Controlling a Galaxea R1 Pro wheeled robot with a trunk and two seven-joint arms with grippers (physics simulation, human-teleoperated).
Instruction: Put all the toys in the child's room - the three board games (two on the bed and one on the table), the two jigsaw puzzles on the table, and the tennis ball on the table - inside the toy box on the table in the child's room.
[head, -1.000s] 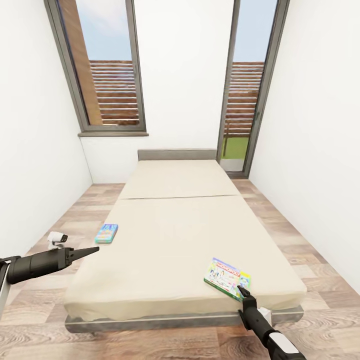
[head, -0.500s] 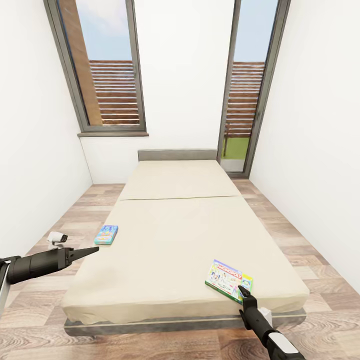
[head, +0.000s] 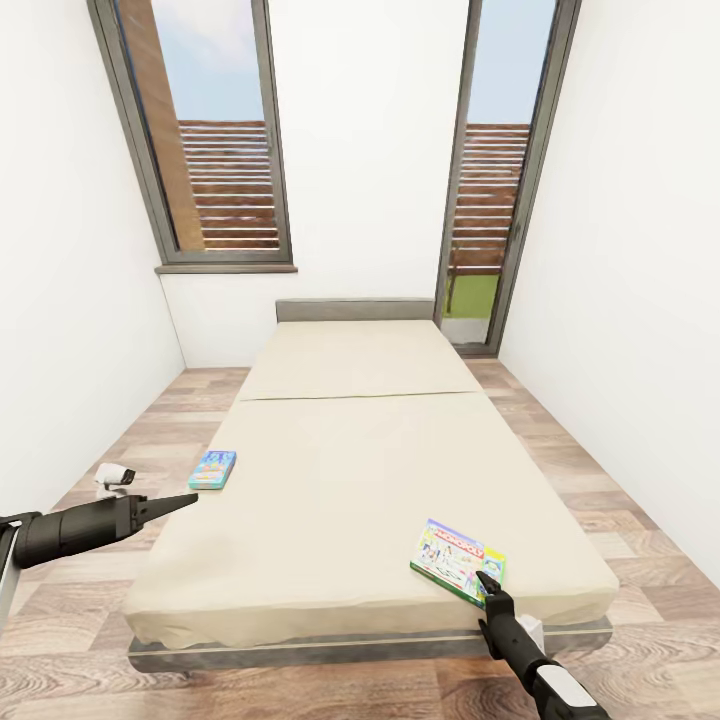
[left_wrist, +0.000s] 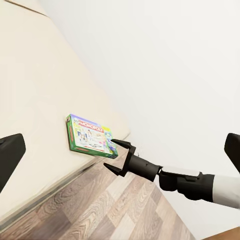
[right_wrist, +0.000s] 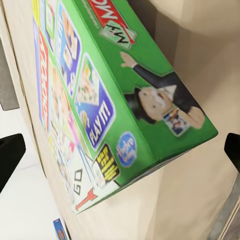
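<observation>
Two board games lie on the beige bed (head: 340, 470). A blue one (head: 213, 467) sits at the bed's left edge. A green-edged one (head: 455, 559) (left_wrist: 90, 137) (right_wrist: 110, 100) lies by the near right corner. My right gripper (head: 487, 585) (left_wrist: 111, 156) is open at that game's near corner, and the box sits close in front of its spread fingers (right_wrist: 10, 157). My left gripper (head: 185, 500) hovers open over the floor left of the bed, just short of the blue game. The toy box, table, jigsaw puzzles and tennis ball are out of view.
The bed takes up most of a narrow white-walled room, with strips of wood-plank floor (head: 150, 430) along both sides. A tall window (head: 215, 140) stands at the back left and a glass door (head: 495, 180) at the back right. The right wall (head: 630, 330) runs close to the bed.
The whole picture shifted slightly a second ago, so the camera moved a little. Both arms and both games have kept their places since.
</observation>
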